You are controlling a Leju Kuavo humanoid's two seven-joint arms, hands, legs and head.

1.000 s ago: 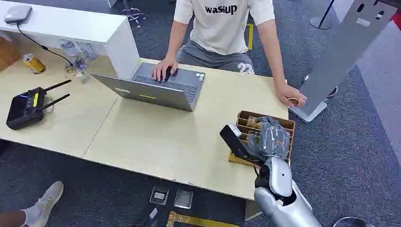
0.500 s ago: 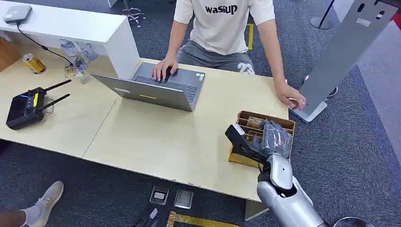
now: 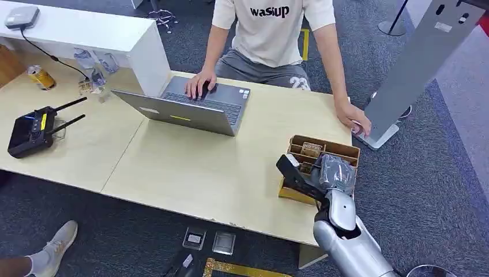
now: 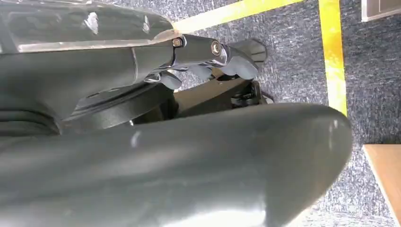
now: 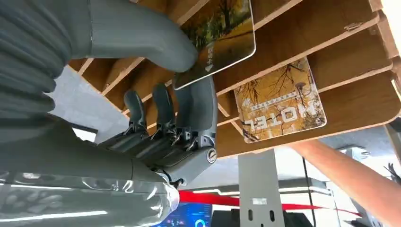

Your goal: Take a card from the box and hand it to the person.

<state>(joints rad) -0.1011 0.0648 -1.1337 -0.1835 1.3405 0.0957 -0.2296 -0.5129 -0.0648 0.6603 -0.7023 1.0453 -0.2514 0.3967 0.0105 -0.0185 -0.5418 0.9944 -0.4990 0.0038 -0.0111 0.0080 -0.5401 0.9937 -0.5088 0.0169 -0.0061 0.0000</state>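
Note:
A slotted wooden box (image 3: 341, 149) stands at the table's near right corner. My right hand (image 3: 335, 171) is down over it, covering its middle slots. In the right wrist view the thumb and a finger of my right hand (image 5: 182, 101) pinch a card (image 5: 229, 40) with an autumn-tree picture, which is partly out of its slot in the box (image 5: 340, 42). A second card (image 5: 280, 101) marked HOTEL sits in the neighbouring slot. The person (image 3: 271, 32) sits across the table, one hand (image 3: 356, 121) resting beyond the box. My left hand (image 4: 210, 59) hangs above the carpet and holds nothing.
An open laptop (image 3: 185, 111) sits mid-table with the person's other hand on its keyboard. A black controller (image 3: 33, 131) lies at the left, with a can (image 3: 41, 77) and bottles behind it. A grey stand (image 3: 415, 69) rises right of the table.
My right hand has sunk a little lower and nearer over the box. The person's hand beyond the box has shifted slightly.

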